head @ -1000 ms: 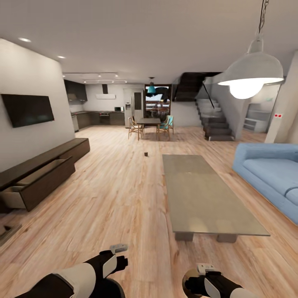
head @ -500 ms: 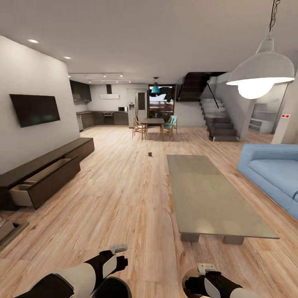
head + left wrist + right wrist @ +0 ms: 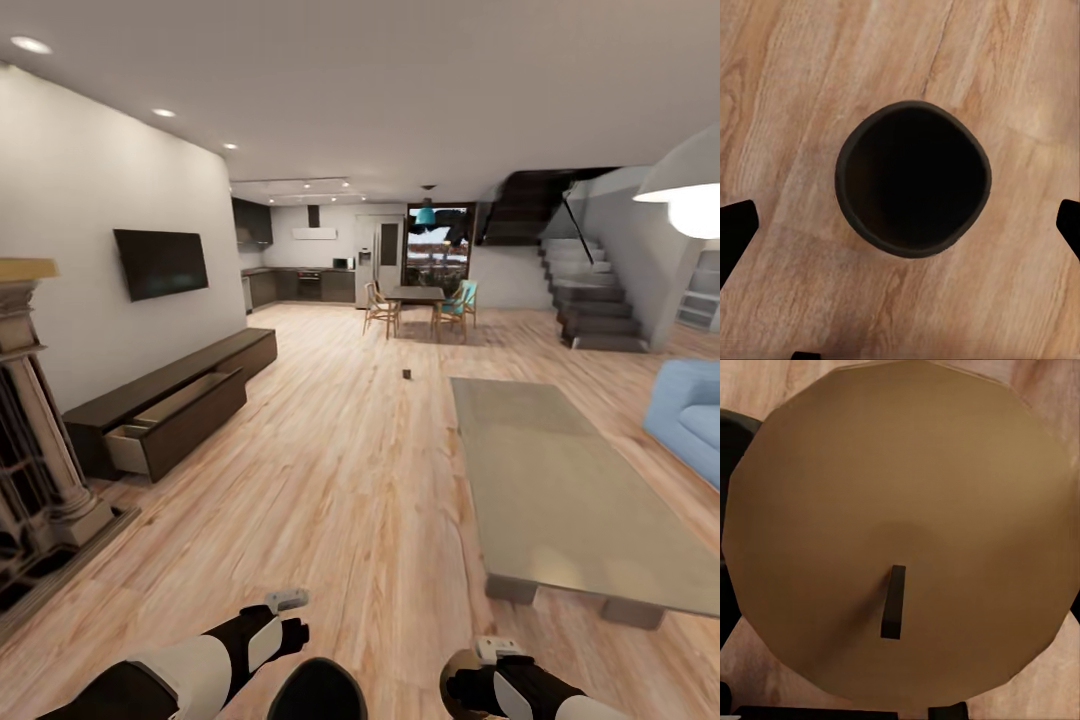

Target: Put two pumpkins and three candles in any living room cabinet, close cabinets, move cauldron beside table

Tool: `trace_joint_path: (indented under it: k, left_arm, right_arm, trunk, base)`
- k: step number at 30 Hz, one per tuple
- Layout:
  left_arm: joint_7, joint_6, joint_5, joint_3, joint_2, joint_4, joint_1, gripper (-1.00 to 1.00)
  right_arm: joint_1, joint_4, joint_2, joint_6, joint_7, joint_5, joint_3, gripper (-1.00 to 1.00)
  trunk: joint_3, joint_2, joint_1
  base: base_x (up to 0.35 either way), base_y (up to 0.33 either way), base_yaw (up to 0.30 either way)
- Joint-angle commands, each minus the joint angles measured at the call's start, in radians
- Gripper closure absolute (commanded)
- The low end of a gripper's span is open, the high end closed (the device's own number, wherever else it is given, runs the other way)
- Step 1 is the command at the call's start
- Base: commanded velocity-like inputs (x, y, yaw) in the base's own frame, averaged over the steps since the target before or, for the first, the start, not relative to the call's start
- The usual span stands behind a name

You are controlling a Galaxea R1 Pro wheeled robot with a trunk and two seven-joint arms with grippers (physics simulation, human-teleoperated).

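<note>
The right gripper (image 3: 470, 685) carries a candle (image 3: 900, 532), jaws clamped on its sides (wick plainly up). The left gripper (image 3: 900, 225) hangs wide open over the cauldron (image 3: 913, 178) on the floor. The cabinet (image 3: 170, 400) stands ahead-left, one drawer out; best approach squarely and lower the candle upright inside.

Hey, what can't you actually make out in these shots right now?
- Open cabinet drawer, head view: its inside is mostly hidden by the drawer front.
- Small dark thing on the floor, head view: too small to name.
- Right gripper finger tips, right wrist view: hidden behind the candle top.
- Cauldron, head view: cut off by the bottom edge.
</note>
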Motion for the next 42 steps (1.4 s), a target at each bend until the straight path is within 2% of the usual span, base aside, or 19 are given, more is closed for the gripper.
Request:
trace_joint_path:
  k: [1, 12, 33, 42]
  left_arm:
    - [0.002, 0.002, 0.009, -0.008, -0.001, 0.001, -0.001, -1.00]
    - [0.002, 0.003, 0.010, -0.008, 0.001, 0.004, -0.001, -1.00]
    - [0.002, 0.003, 0.011, -0.007, 0.004, 0.004, -0.001, -1.00]
    - [0.002, 0.004, 0.012, -0.007, 0.004, 0.004, -0.001, -1.00]
  right_arm:
    - [0.000, -0.002, -0.001, 0.005, 0.001, -0.002, 0.004, 1.00]
    - [0.000, -0.002, -0.001, 0.005, 0.001, -0.002, 0.004, 1.00]
    - [0.000, -0.002, -0.001, 0.005, 0.001, -0.002, 0.004, 1.00]
    - [0.000, -0.002, -0.001, 0.005, 0.001, -0.002, 0.004, 1.00]
  trunk:
    - [-0.001, -0.001, 0.000]
    - [-0.001, -0.001, 0.000]
    - [-0.001, -0.001, 0.000]
    - [-0.001, -0.001, 0.000]
  base:
    - [0.000, 0.286, 0.272]
    - [0.017, 0.296, 0.052]
    - [0.162, 0.320, 0.000]
    - [0.041, 0.331, 0.000]
